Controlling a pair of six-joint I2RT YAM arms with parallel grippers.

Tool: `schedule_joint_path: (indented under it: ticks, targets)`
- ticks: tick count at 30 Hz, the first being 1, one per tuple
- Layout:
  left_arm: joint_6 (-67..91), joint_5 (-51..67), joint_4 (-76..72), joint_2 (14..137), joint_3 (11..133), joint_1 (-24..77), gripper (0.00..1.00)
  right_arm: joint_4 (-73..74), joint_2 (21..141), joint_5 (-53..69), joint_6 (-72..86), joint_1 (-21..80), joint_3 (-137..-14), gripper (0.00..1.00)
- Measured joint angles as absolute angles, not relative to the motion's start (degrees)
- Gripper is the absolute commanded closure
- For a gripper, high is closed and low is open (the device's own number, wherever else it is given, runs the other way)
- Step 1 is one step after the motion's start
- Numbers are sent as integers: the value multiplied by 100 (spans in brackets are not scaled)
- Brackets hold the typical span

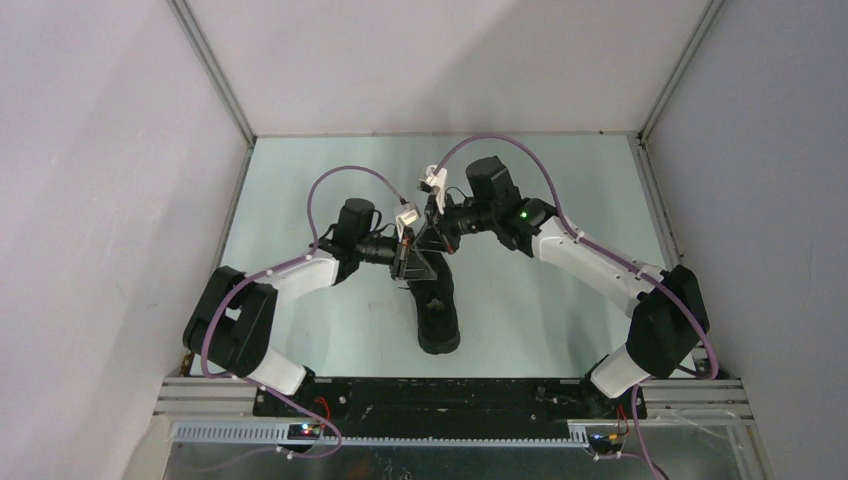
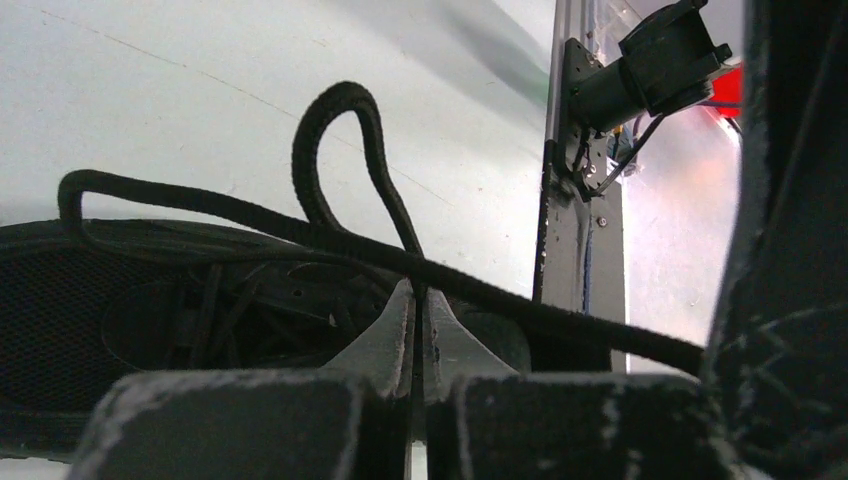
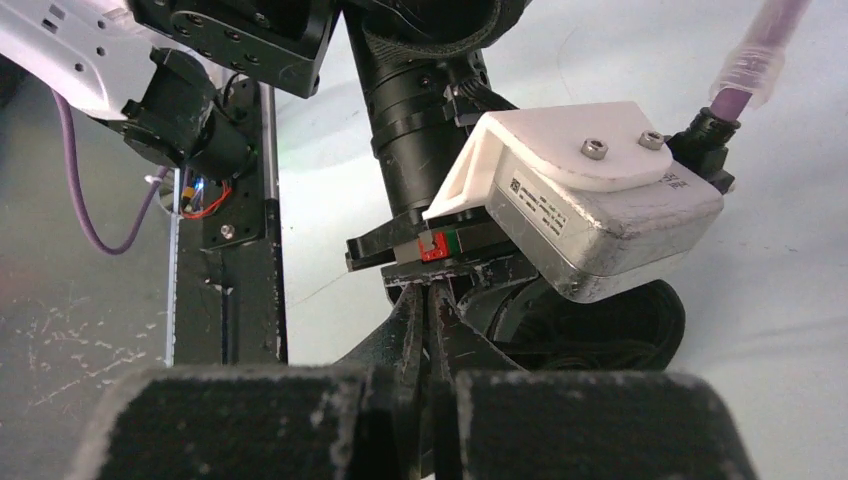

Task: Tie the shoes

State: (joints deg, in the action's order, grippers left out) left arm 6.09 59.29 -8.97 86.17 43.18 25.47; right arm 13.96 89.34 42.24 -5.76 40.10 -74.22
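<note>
Left claw clenched on lace — right claw clenched; camera label unreadable.

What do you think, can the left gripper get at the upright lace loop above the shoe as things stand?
Probably yes: the lace loop stands right past the left gripper, with nothing between them. Its jaws are shut, though, so they would have to open first.
</note>
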Motion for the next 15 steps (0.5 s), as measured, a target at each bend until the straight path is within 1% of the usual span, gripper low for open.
schedule_joint_path:
  ticks: [6,10,15]
  targets:
    - [666,6038,-952,8624,4318,2547,100,969,8934,4237,56,4049,-7288,100]
    - [668,5999,-974,8624,4318,2532,100,915,8932,4357,185,4049,-7286,100]
    - [648,5747,-864,8624,4318,2506,100,1594,8611,4720,-150,4169,-7253,100]
